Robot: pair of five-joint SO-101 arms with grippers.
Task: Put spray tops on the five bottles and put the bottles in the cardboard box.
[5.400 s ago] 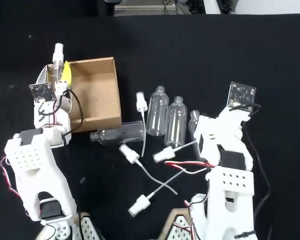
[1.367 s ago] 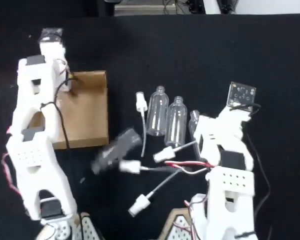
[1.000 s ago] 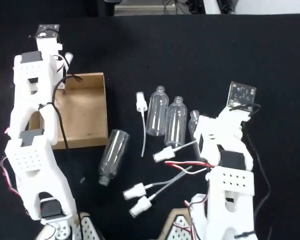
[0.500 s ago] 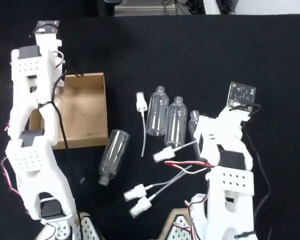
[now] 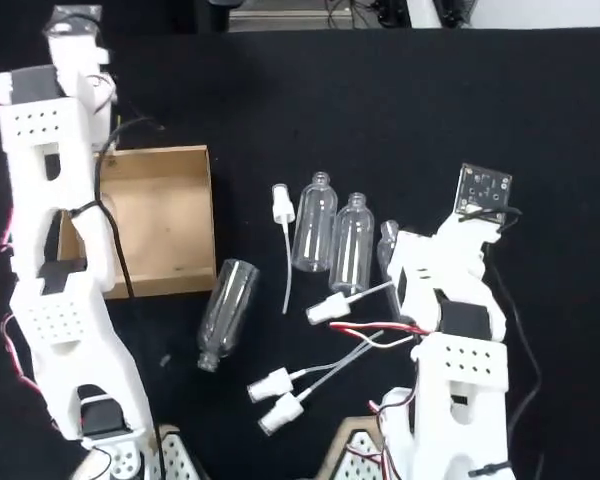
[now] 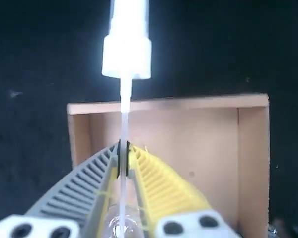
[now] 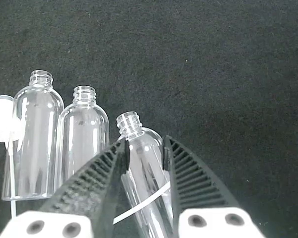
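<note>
This is looking like a robotics lab or workshop bench: a black cloth (image 5: pixel 430 100) is covering the whole table, and two white plastic arms, the left arm (image 5: pixel 65 320) and the right arm (image 5: pixel 465 375), are standing side by side at its near edge. Red and white wires (image 5: pixel 380 330) are trailing in the open from the right arm, a bare circuit board (image 5: pixel 483 190) is sitting uncovered on its wrist, and loose cables (image 5: pixel 355 12) are lying beyond the far edge
</note>
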